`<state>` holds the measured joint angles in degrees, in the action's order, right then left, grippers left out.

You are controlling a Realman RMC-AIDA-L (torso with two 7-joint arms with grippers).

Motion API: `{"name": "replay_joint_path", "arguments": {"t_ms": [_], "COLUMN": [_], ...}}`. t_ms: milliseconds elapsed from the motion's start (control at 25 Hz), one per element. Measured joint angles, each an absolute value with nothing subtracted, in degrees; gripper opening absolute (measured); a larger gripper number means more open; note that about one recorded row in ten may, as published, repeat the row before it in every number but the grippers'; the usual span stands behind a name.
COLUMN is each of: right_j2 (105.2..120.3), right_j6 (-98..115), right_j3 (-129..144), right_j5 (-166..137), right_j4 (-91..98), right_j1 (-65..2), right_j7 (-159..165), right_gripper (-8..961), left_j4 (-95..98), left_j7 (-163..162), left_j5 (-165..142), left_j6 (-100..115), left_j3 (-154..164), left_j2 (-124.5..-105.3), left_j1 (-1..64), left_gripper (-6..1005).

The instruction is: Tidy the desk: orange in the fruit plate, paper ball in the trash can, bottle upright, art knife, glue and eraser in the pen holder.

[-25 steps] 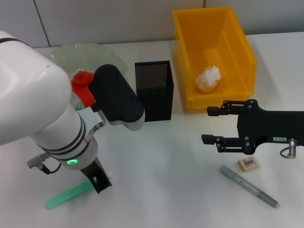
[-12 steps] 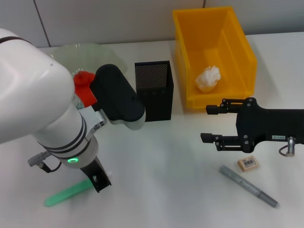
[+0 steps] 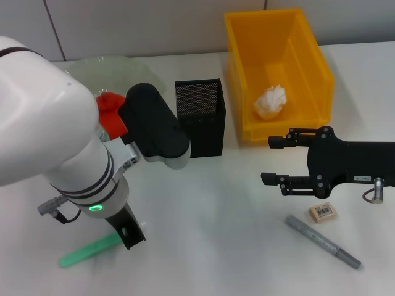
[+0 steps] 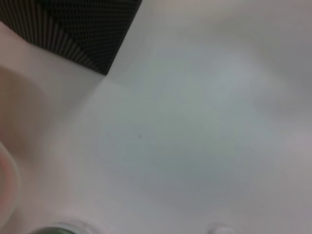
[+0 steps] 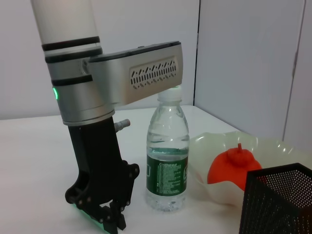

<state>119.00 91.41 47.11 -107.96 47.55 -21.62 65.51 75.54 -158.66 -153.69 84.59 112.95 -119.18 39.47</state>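
My left gripper (image 3: 131,237) is low over the table, at the near end of a green stick-shaped item (image 3: 83,254); the right wrist view shows this gripper (image 5: 111,218) just above a green edge. The bottle (image 5: 167,161) stands upright beside the left arm. The orange (image 3: 110,110) lies in the fruit plate (image 3: 123,65). The paper ball (image 3: 271,102) sits in the yellow trash can (image 3: 321,68). My right gripper (image 3: 271,161) hovers open and empty, left of the eraser (image 3: 323,212) and a grey pen-shaped item (image 3: 322,241). Which stick is the art knife or the glue I cannot tell.
The black mesh pen holder (image 3: 200,129) stands between the plate and the trash can; one corner of the pen holder (image 4: 73,29) shows in the left wrist view. In the head view my bulky left arm hides the bottle and part of the plate.
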Motion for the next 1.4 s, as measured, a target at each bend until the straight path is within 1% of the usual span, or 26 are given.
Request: {"name": "replay_joint_path", "arguments": {"t_ms": [1400], "right_j2": [119.0], "right_j6": [90.1], "right_j3": [46.3], "right_j5": [-107.9], "right_j4": [46.8], "right_j1": [-21.4], "right_j7": [65.3], "right_gripper": [689], "left_j4": [79.7], "left_j7": [-158.6], "left_j5": [-153.3], "left_j6": [84.1], "left_j3": [113.6], "left_j2": [-119.18], "left_j1": [39.6], "left_gripper": [69]}}
